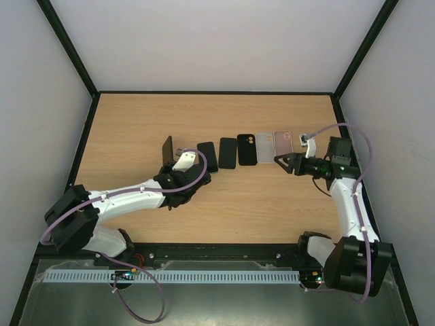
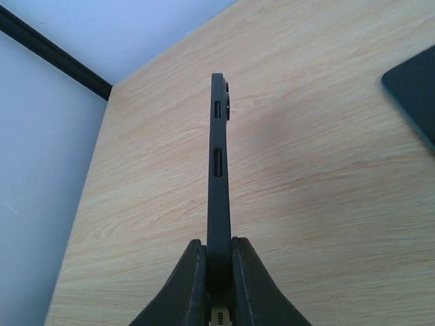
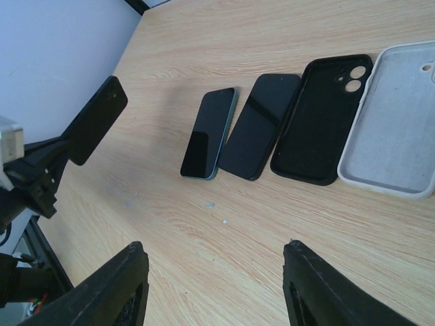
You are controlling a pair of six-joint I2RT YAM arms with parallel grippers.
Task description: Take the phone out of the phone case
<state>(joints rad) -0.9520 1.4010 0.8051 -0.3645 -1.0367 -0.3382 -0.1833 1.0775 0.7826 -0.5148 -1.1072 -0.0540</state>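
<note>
Phone upright in left jaws; teal phone [image 3: 207, 134], black case [image 3: 325, 119] nearby.

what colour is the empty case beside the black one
The empty case is off-white, clearest in right wrist view.

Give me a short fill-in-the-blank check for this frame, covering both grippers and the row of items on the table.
1. The left fingers are ____ on the dark phone, which is held on edge.
2. The right fingers stand ____, with nothing between them.
3. Between the teal-edged phone and the empty black case lies another ____.

Missing words: shut; open; phone.
</note>
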